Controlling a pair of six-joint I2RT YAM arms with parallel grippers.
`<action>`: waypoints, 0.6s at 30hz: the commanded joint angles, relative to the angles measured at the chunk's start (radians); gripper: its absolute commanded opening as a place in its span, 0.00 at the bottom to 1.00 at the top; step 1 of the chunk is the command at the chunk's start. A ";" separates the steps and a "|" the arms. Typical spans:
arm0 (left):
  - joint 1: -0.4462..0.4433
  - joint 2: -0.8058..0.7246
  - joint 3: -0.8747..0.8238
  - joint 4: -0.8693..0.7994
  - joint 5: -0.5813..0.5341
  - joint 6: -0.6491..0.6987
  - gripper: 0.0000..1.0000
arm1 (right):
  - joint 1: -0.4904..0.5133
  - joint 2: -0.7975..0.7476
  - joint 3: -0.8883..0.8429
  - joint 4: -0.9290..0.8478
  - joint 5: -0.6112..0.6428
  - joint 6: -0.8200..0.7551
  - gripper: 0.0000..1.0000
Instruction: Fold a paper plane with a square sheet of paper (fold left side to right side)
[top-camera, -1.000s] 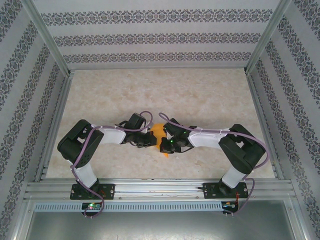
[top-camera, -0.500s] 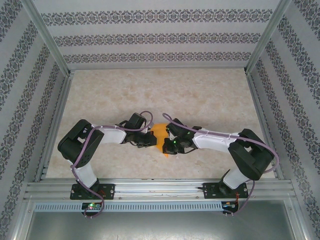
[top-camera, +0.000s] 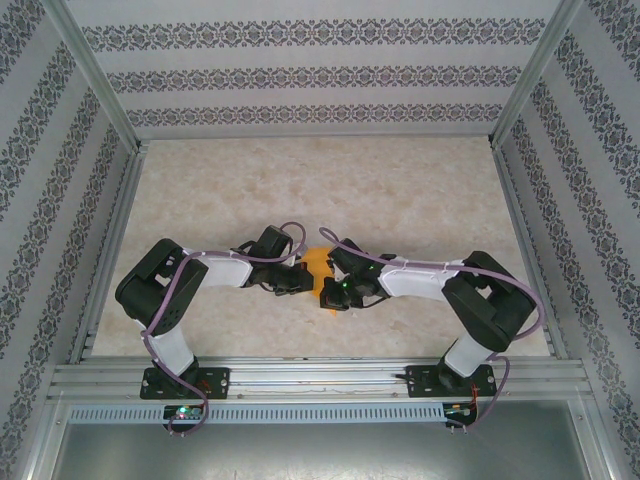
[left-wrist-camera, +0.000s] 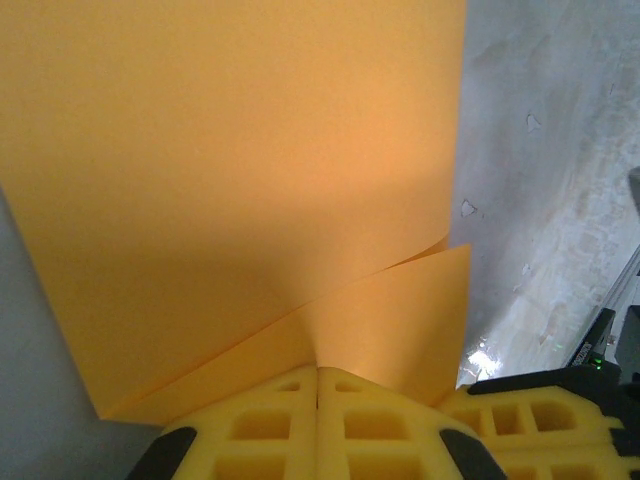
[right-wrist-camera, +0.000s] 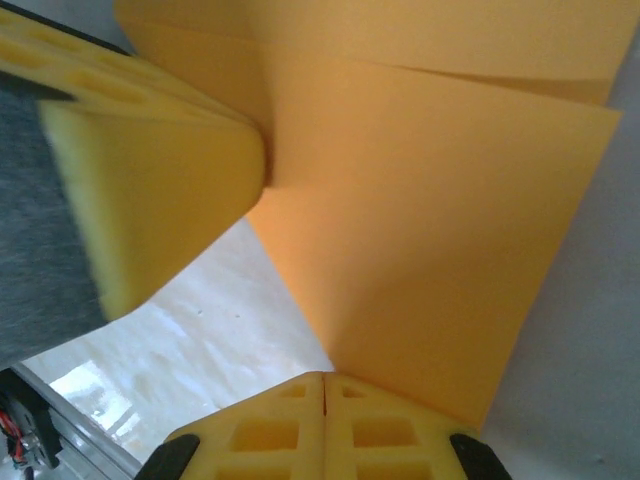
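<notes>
Gripping the thin bright orange sheet of paper (top-camera: 318, 266) between them, the two arms are meeting over the near middle of the pale, marbled beige surface (top-camera: 350, 190). The left claw (left-wrist-camera: 318, 372) is squeezing shut on one edge of the creased paper, its jaws pressed together and the sheet fanning out beyond them. The right claw (right-wrist-camera: 325, 378) is clamping shut on another edge (a folded layer is showing along the top of its wrist view). The paper is bending between the two grips; whether it is touching the surface I cannot tell. Walls papered in dark ornamental bands (top-camera: 300, 75) are enclosing the surface, and aluminium rails (top-camera: 320, 372) are running along its near edge.
</notes>
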 joint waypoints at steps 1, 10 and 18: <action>-0.007 0.050 -0.016 -0.100 -0.117 0.027 0.00 | 0.006 0.020 -0.021 -0.050 0.004 0.009 0.00; -0.006 0.053 -0.013 -0.114 -0.124 0.036 0.00 | 0.006 -0.025 -0.083 -0.137 0.045 0.006 0.00; -0.006 0.049 -0.011 -0.119 -0.128 0.033 0.00 | -0.007 -0.082 -0.132 -0.201 0.064 -0.007 0.00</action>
